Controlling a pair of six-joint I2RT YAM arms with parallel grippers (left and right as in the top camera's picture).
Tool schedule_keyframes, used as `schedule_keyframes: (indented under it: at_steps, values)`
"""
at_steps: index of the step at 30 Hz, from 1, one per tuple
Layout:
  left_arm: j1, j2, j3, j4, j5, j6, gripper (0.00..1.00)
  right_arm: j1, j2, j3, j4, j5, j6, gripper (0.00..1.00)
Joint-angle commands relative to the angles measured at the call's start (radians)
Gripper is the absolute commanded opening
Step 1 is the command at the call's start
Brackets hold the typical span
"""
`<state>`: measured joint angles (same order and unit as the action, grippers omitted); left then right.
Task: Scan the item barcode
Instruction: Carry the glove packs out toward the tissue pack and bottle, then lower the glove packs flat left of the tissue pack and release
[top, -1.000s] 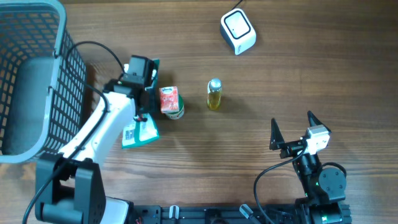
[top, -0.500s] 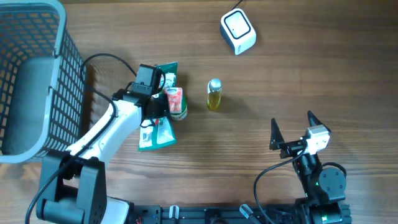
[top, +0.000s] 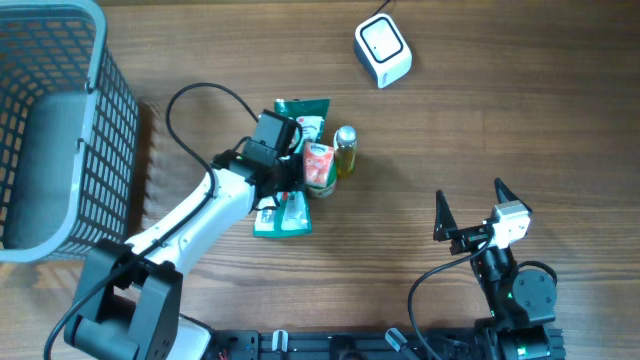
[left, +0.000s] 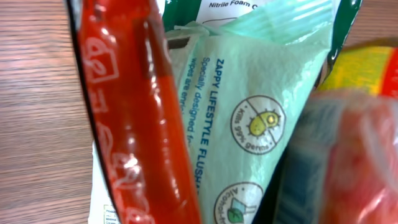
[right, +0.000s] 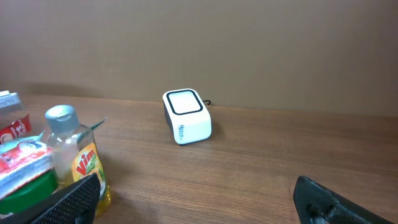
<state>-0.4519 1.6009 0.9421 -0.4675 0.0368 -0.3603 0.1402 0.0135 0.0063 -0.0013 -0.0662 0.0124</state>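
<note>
The green wipes packet (top: 283, 216) is held above the counter (top: 520, 110) near its middle, its printed face filling the left wrist view (left: 249, 93); the left claw (top: 288, 168) is closed on it; a tub with a red pack on top touches the packet's right edge, with a bottle of yellow liquid (top: 345, 152) just beside it; the white scanner (top: 382, 50) sits well apart at the far edge; the right claw (top: 470, 197) hangs wide open and empty near the front; a grey basket (top: 110, 90) stands far left.

White left arm (top: 190, 215), looping black cable (top: 200, 88), black-fingered right end effector (top: 468, 192)
</note>
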Motion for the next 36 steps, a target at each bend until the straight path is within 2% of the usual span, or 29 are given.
schedule_keyframes:
  at_steps: [1, 7, 17, 18, 21, 22, 23, 27, 32, 36]
  values:
    - [-0.011, 0.004, -0.007, 0.008, -0.032, -0.023, 0.04, -0.005, -0.006, -0.001, 0.002, 0.01, -0.011, 1.0]
    - [-0.01, 0.004, -0.007, -0.039, -0.288, -0.021, 0.05, -0.005, -0.006, -0.001, 0.002, 0.01, -0.011, 1.0]
    - [-0.008, 0.065, -0.007, -0.035, -0.349, -0.014, 0.08, -0.005, -0.006, -0.001, 0.002, 0.01, -0.011, 1.0]
    - [-0.008, 0.083, -0.007, -0.029, -0.349, -0.014, 0.22, -0.005, -0.006, -0.001, 0.002, 0.01, -0.011, 1.0]
    - [-0.008, 0.113, -0.007, -0.024, -0.344, -0.014, 0.56, -0.005, -0.006, -0.001, 0.002, 0.01, -0.012, 1.0]
    - [-0.008, 0.113, -0.007, -0.024, -0.344, -0.014, 0.72, -0.005, -0.006, -0.001, 0.002, 0.01, -0.011, 1.0]
    - [-0.008, 0.111, -0.007, -0.024, -0.345, -0.01, 0.78, -0.005, -0.006, -0.001, 0.002, 0.01, -0.011, 1.0]
    - [0.019, 0.064, -0.003, -0.022, -0.344, 0.012, 0.91, -0.005, -0.006, -0.001, 0.002, 0.01, -0.011, 1.0]
    - [0.076, -0.052, 0.007, -0.022, -0.337, 0.013, 0.97, -0.005, -0.006, -0.001, 0.002, 0.01, -0.012, 1.0]
    - [0.15, -0.163, 0.036, -0.007, -0.225, 0.013, 0.97, -0.005, -0.006, -0.001, 0.002, 0.01, -0.011, 1.0]
